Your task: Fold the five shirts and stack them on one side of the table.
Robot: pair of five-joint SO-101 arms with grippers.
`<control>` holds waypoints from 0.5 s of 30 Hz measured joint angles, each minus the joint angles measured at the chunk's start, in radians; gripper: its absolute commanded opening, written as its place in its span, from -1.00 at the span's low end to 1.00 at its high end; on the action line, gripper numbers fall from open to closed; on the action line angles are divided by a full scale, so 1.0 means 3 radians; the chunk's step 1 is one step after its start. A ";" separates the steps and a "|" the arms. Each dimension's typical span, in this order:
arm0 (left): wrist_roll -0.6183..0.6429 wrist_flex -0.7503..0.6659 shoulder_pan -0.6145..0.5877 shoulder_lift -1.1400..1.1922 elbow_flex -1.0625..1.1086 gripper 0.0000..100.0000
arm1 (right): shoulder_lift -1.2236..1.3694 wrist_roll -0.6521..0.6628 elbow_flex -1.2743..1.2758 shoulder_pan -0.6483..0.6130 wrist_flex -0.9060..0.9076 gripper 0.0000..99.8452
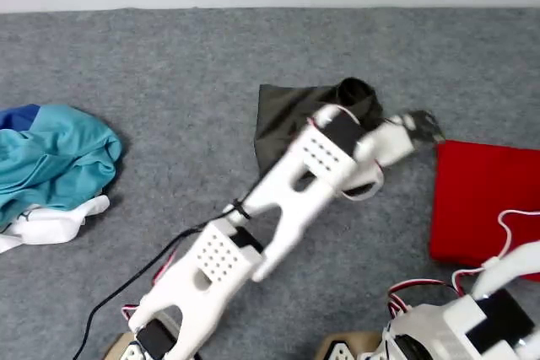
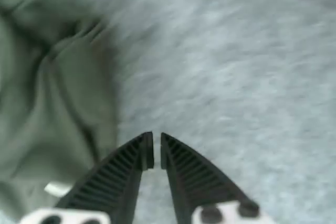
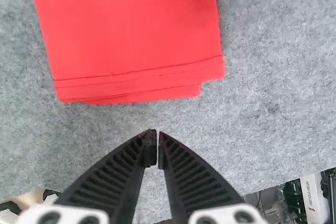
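Observation:
A dark olive shirt (image 1: 291,120) lies partly folded in the middle of the grey table, half covered by my left arm. My left gripper (image 1: 424,127) hangs shut and empty just past the olive shirt's right edge, over bare carpet, with the olive shirt (image 2: 47,103) beside its fingertips (image 2: 147,148). A folded red shirt (image 1: 485,200) lies at the right side. My right gripper (image 3: 157,148) is shut and empty a little short of the red shirt's (image 3: 126,30) hemmed edge. A heap of teal, blue and white shirts (image 1: 51,166) sits at the far left.
The grey carpeted table (image 1: 169,65) has open room at the back and between the heap and the olive shirt. A black cable (image 1: 126,284) trails by the left arm's base. The right arm's body (image 1: 472,318) fills the front right corner.

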 measured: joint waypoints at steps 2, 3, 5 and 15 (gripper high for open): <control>0.0000 0.0010 0.0026 0.0000 -0.0092 -0.94 | 0.0000 0.0000 0.0000 0.0000 0.0000 -0.98; -0.0020 0.0010 0.0015 0.0000 -0.0148 -0.94 | 0.0000 0.0000 0.0000 0.0000 0.0000 -0.98; -0.0036 0.0015 -0.0061 0.0000 -0.0281 -0.94 | 0.0000 0.0000 0.0000 0.0000 0.0000 -0.98; -0.0041 -0.0102 -0.1156 -0.0005 -0.0547 -0.94 | 0.0000 0.0000 0.0000 0.0000 0.0000 -0.98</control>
